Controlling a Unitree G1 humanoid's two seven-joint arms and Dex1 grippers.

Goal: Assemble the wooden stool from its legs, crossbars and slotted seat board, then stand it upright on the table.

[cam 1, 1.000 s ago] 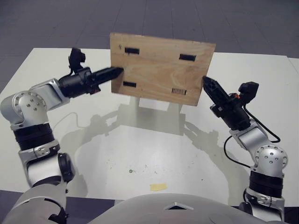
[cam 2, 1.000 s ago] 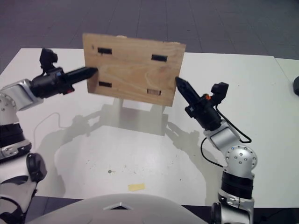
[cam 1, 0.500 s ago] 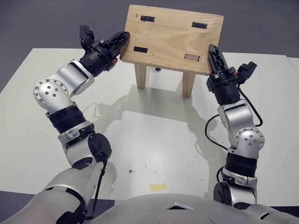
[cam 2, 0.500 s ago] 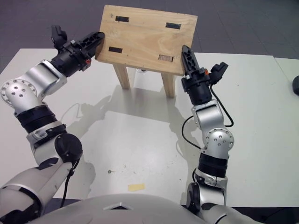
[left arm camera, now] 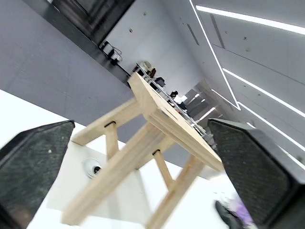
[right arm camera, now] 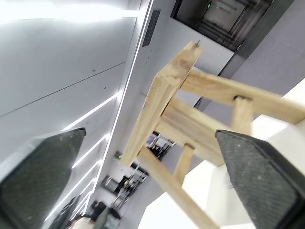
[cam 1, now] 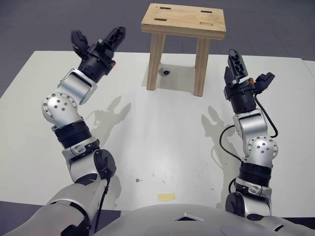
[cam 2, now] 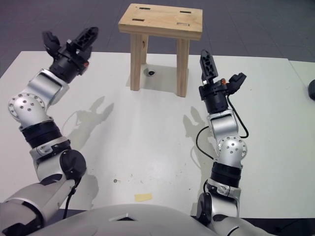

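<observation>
Jaws first: found them spread wide on left gripper (cam 1: pixel 97 37) and right gripper (cam 1: pixel 233 66), clamped on nothing. Noted both held up off the table (cam 1: pixel 147 142), flanking the wooden stool (cam 1: pixel 183 29) but well apart from it; judged a stand-off pose, leaving it free. Logged stool assembled and upright near the table's far edge, on its legs (cam 1: pixel 155 61), slotted seat board (cam 1: pixel 184 18) level on top, crossbars (left arm camera: pixel 126 110) beneath. Spotted a small dark round object (cam 1: pixel 166 72) between the legs, unidentified. Judged task essentially complete.
</observation>
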